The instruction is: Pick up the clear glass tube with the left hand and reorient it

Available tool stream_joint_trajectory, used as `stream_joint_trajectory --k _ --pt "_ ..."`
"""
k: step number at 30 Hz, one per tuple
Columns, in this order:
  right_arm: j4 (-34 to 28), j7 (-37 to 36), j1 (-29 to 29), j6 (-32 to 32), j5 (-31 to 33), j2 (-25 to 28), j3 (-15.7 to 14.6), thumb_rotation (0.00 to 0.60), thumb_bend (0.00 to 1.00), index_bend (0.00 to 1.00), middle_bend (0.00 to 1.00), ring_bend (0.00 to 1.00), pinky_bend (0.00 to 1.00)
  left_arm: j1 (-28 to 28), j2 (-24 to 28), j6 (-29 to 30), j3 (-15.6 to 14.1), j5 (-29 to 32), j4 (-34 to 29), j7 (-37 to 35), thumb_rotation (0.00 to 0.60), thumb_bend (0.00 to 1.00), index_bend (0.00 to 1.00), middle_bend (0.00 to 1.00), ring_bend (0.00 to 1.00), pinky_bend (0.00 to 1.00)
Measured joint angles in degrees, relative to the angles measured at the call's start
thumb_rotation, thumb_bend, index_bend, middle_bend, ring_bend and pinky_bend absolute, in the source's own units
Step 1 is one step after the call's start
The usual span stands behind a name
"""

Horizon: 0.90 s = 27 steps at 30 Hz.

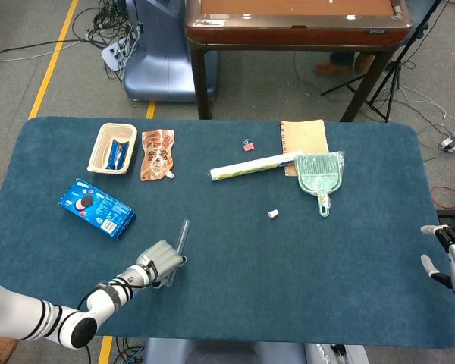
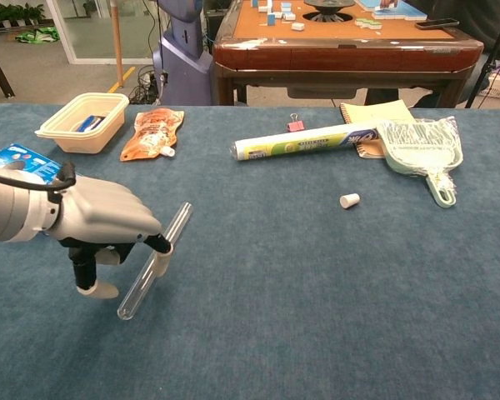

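The clear glass tube [image 2: 155, 260] lies by the left robot hand [image 2: 100, 225] near the left front of the blue counter [image 2: 333, 292], no longer pinched, with the open fingers [image 2: 161, 245] around it. It slants, with the near end to the left and the far end pointing to the right. From the chest view it lies along the cloth. In the head view the tube [image 1: 180, 240] sticks out past the left robot hand [image 1: 158, 262] toward the far side.

The pick-up looks done, and so does the turning; letting go of the tube is the step in hand. To do it well, keep the pinch firm but gentle, since smooth glass slips easily and a hard squeeze risks cracking it. Lift the hand clear rather than dragging the fingers, so they do not catch the tube. The biscuit box [image 2: 21, 164], just beside the wrist, should be kept out of the sweep.

The right robot hand [image 1: 449, 258] hangs at the counter's right edge, fingers spread, holding nothing.
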<state>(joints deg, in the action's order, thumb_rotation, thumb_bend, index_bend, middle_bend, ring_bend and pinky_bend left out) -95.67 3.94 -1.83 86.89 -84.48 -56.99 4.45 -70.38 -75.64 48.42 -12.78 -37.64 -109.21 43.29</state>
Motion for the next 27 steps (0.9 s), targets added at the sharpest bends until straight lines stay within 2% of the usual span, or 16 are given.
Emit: stream_joint_trajectory --k 5,8,20,27 --pt "-0.5 0.3 0.2 0.3 -0.1 0.2 -0.1 0.600 0.30 0.36 0.39 0.34 0.38 2.7 0.7 4.1 3.6 -3.3 0.4 -4.9 0.539 0.29 0.25 0.95 1.00 0.87" --pt "-0.5 0.2 0.5 0.6 -0.1 0.4 -0.1 0.600 0.30 0.36 0.39 0.35 0.38 3.5 0.5 4.9 5.0 -2.8 2.8 -6.1 0.530 0.29 0.24 0.95 1.00 0.87" --pt "-0.6 0.0 0.9 0.9 0.1 0.7 -0.3 0.600 0.30 0.36 0.39 0.35 0.38 2.8 -4.9 0.5 7.1 10.9 16.5 -4.7 0.524 0.29 0.23 0.95 1.00 0.87" --pt "-0.3 -0.1 0.8 0.6 0.4 0.5 -0.2 0.600 0.30 0.36 0.39 0.35 0.38 1.4 -6.9 -2.8 7.5 15.4 18.4 -3.3 0.520 0.29 0.23 0.95 1.00 0.87"
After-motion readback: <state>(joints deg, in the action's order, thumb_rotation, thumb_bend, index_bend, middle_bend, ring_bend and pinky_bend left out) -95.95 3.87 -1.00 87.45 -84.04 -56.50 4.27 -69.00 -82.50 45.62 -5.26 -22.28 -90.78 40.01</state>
